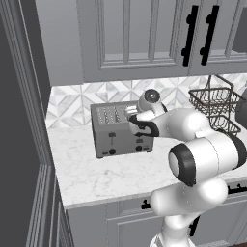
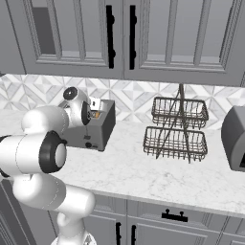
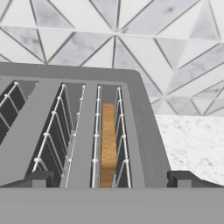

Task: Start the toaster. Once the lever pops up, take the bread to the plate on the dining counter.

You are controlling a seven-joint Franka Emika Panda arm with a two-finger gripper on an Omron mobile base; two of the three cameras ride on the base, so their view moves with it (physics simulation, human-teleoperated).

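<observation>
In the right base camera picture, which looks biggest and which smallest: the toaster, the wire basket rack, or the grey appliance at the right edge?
1. wire basket rack
2. toaster, partly hidden by the arm
3. grey appliance, cut off by the frame, so uncertain

The end effector point(image 3: 111, 178) hangs over the toaster point(image 1: 116, 140); the bread point(image 3: 108, 142) sits in the slot directly below it, the wire basket point(image 2: 177, 129) well apart.

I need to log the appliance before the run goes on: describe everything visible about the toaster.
The toaster is a boxy grey metal four-slot unit standing upright on the marble worktop, its back near the tiled backsplash. Its front carries black slider levers and round black knobs. From the hand view, wire guides line the slots, and the slot nearest its right end holds the bread, its golden-brown crust edge up. The open gripper hangs just above that end; whether it touches the toaster is unclear.
</observation>
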